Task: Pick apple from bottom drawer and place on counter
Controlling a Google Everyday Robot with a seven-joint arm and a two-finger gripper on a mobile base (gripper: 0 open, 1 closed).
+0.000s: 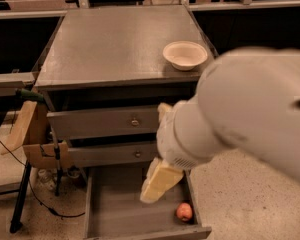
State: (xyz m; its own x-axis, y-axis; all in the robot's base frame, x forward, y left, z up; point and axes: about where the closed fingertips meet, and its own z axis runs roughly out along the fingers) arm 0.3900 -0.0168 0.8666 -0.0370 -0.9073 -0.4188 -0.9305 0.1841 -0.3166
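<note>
Currently the apple [184, 211] sits in the bottom drawer [117, 209], in the front right corner, close to the right wall and just behind the front wall. The drawer is pulled fully out; the apple is the only thing I can see in it.

The claw [159, 183] hangs over the open drawer, up and to the left of the apple and apart from it, no contact. It shows as two cream fingers spread apart, the lower one pointing down-left. It is open. Nothing visibly held.

The white arm [240, 114] fills the right side of the view, reaching in from the right and covering the right ends of both upper drawers.

The top drawer [100, 123] and middle drawer [107, 155] are both pushed in, each with a small round knob [134, 121] at centre.

On the tabletop [115, 39], a cream bowl [185, 54] stands upright near the front right corner.

To the left of the cabinet, a piece of cardboard [27, 129] leans against a dark stand, with a cable trailing on the speckled floor [240, 204].
</note>
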